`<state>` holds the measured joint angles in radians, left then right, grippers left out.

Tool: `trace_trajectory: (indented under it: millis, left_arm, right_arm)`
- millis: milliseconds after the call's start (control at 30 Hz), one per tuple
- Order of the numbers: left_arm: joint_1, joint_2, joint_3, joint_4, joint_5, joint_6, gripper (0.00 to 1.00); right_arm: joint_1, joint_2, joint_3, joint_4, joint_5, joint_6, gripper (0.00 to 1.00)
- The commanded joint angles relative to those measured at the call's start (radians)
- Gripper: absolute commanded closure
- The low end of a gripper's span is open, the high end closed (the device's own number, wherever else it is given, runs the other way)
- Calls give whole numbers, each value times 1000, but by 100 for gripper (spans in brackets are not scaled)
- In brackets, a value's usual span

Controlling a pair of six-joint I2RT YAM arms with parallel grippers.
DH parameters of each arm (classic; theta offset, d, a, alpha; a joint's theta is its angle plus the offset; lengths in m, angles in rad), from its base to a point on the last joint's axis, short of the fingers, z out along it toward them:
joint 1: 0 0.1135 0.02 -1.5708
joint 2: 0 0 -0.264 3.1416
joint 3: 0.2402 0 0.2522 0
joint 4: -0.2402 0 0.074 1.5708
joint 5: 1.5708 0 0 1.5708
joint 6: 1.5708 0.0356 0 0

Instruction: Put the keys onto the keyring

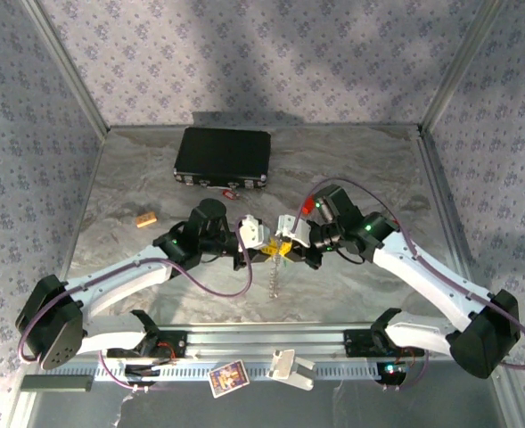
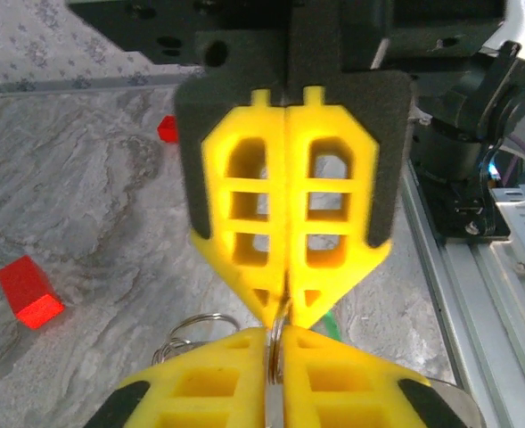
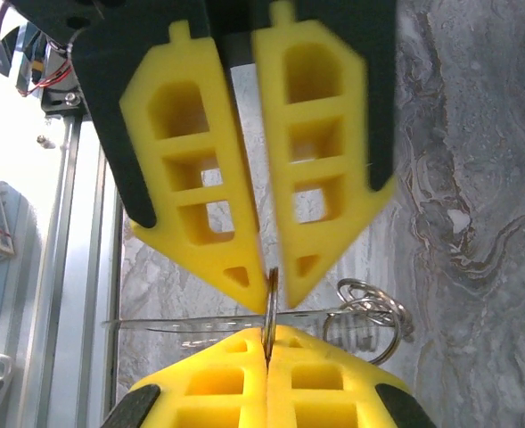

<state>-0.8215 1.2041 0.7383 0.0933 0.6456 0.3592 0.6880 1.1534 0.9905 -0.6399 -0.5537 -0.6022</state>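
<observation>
Hanging over the middle of the grey, swirly stone table (image 1: 146, 183), the keyring (image 1: 275, 275) lets its chain dangle down between the two arms. The left gripper (image 2: 275, 346) and the right gripper (image 3: 266, 343) meet tip to tip, the right pinched tight and the left still closing on the same thin metal ring. Walls (image 1: 244, 53) with little purple flowers stand around the table, and a black case (image 1: 224, 153) lies at the back.

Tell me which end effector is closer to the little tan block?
Left. The left end effector sits right of the tan block; the right end effector meets it from farther right.
</observation>
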Motion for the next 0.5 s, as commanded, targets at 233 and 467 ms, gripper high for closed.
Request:
trace_trajectory:
  millis: [233,467]
  left_arm:
    - [-4,-17,2,54,59,2,100]
    - [-5,-32,-91,280,47,-122,100]
  right_arm:
    - [-68,-99,-43,110,-107,75,82]
    - [-112,-161,-170,249,-167,193,64]
